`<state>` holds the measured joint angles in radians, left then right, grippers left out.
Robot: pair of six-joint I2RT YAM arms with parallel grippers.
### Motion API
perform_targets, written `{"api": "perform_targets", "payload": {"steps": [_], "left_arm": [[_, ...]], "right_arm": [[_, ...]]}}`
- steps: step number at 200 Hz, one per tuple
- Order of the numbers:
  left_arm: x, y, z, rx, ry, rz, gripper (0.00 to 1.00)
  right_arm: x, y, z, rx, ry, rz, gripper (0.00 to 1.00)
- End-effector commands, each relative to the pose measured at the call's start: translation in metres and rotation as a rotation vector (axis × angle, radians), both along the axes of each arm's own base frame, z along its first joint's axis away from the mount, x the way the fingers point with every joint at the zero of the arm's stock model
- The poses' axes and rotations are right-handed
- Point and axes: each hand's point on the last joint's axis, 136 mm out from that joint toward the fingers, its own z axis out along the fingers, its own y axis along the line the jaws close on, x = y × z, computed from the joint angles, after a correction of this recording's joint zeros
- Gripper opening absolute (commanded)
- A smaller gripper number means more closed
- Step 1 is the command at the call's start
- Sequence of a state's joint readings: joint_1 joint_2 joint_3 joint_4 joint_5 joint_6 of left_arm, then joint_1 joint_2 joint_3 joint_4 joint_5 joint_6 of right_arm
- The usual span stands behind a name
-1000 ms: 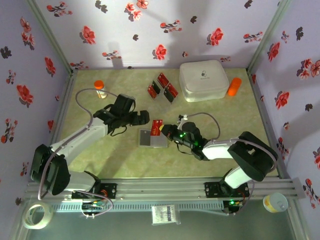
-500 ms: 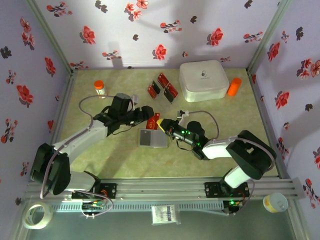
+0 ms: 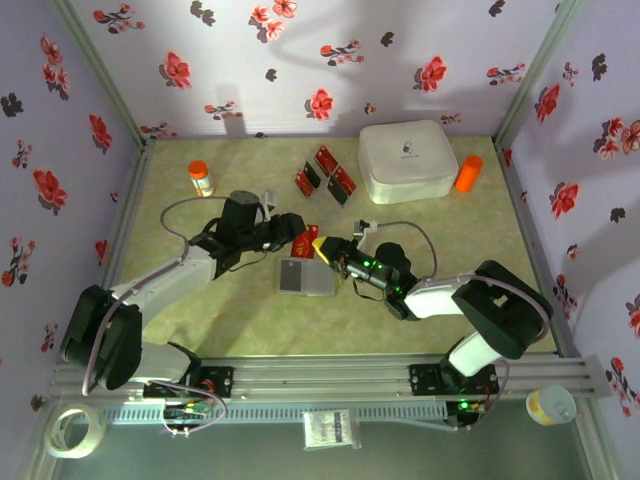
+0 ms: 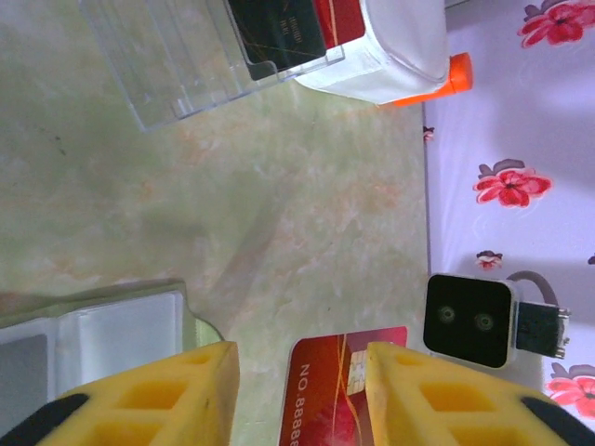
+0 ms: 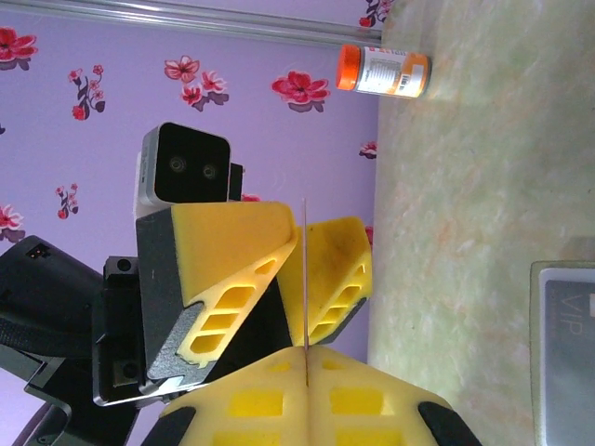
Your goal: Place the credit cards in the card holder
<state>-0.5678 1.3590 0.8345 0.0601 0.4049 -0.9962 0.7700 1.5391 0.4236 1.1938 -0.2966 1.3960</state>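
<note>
Green mottled table (image 3: 200, 310), purple floral walls. My right fingers (image 5: 363, 372) pinch one red credit card (image 4: 335, 390) edge-on, just above the open card holder (image 3: 300, 278). My left fingers (image 5: 232, 242) closely bracket the same card; I cannot tell whether they grip it. Several spare cards (image 3: 325, 160) lie beside a white box (image 3: 407, 160).

Two yellow fingers (image 4: 139, 400) of the left end effector (image 4: 299, 376) are seen at the bottom edge, held apart. A red credit card (image 4: 339, 390), printed with white "NO.8888", is framed between them. A strip of bare tabletop (image 4: 279, 214) is left between the card and one finger, while its far edge is overlapped by the other. Just beyond the card, a black camera module (image 4: 469, 319) with two lenses is seen. At lower left the card holder (image 4: 93, 334) is seen, its grey inside exposed. At the top, further cards (image 4: 279, 28), dark and red, are seen partly through a clear plastic piece (image 4: 177, 65), beside a white box (image 4: 404, 46) and an orange bottle (image 4: 442, 79). The right side is bounded by a flowered wall (image 4: 521, 139).
</note>
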Motion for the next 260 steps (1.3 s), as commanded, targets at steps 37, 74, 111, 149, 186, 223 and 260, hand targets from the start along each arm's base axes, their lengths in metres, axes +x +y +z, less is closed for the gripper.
{"api": "perform_targets", "payload": {"steps": [37, 74, 111, 149, 186, 223, 260], "left_arm": [[-0.004, -0.014, 0.018, -0.089, -0.057, -0.031, 0.3], [-0.007, -0.015, 0.02, -0.106, -0.068, -0.035, 0.14], [-0.008, -0.016, 0.023, -0.125, -0.079, -0.031, 0.0], [-0.008, -0.016, 0.024, -0.13, -0.081, -0.031, 0.0], [-0.008, -0.016, 0.022, -0.138, -0.077, -0.028, 0.0], [-0.01, -0.018, 0.019, -0.141, -0.072, -0.028, 0.0], [-0.009, -0.017, 0.017, -0.135, -0.066, -0.024, 0.13]], "right_arm": [[-0.002, -0.002, 0.008, 0.046, -0.015, 0.012, 0.0], [-0.001, -0.002, 0.008, 0.05, -0.013, 0.005, 0.12], [0.001, -0.002, 0.01, 0.054, -0.015, 0.0, 0.29], [0.001, -0.002, 0.009, 0.053, -0.013, 0.0, 0.29], [0.002, 0.0, 0.012, 0.068, -0.017, 0.005, 0.23], [0.004, 0.002, 0.014, 0.089, -0.019, 0.009, 0.1], [0.003, 0.0, 0.009, 0.085, -0.013, 0.004, 0.0]]}}
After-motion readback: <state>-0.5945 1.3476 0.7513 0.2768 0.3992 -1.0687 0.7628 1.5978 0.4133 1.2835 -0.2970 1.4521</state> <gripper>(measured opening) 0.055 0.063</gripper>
